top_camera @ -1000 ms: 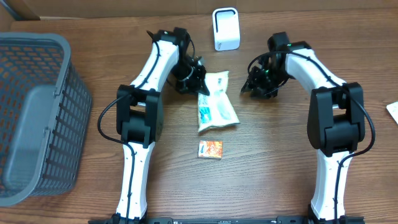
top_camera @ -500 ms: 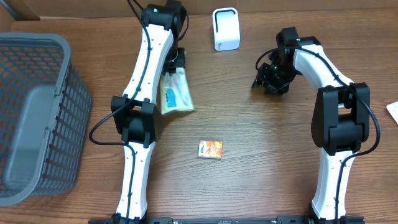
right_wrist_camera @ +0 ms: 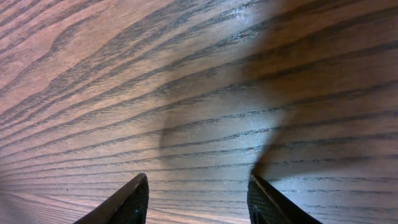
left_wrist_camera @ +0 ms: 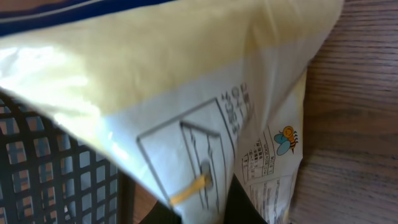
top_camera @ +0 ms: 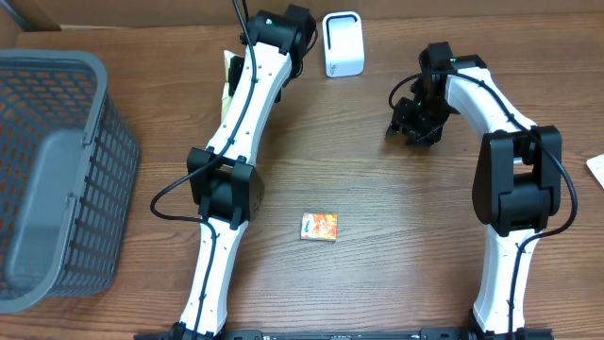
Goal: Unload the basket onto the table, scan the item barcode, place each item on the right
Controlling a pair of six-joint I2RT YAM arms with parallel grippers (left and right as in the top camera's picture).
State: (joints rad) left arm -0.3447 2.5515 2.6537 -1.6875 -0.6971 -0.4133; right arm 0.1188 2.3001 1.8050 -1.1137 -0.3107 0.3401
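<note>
Nearest the arm bases, a small orange box (top_camera: 320,227) lies flat on the wooden table (top_camera: 396,246). It sits alone between the two arms with bare wood on every side, and its print is too small to read. On the left, a grey mesh basket (top_camera: 57,170) fills that side out to the table's edge, well apart from the box. At the right edge, a white corner of something (top_camera: 596,168) pokes into the overhead view. Farther back, the right gripper (right_wrist_camera: 198,196) hangs low over bare wood with its fingers apart and nothing between them. The left arm reaches to the far side, and the left gripper (left_wrist_camera: 205,211) is clamped on the packet (left_wrist_camera: 186,93), a pale yellow pouch lifted off the table. From overhead only a strip of the pouch shows, on the arm's left between arm and basket. It nearly fills the wrist view: a dark blue band along its top edge, a boxed line drawing, a little cartoon bee (left_wrist_camera: 286,138), and blocks of small print that cannot be read. Farthest off, the white scanner (top_camera: 342,43) stands upright near the far edge, just right of the left arm's wrist, with open wood between it and the right gripper.
</note>
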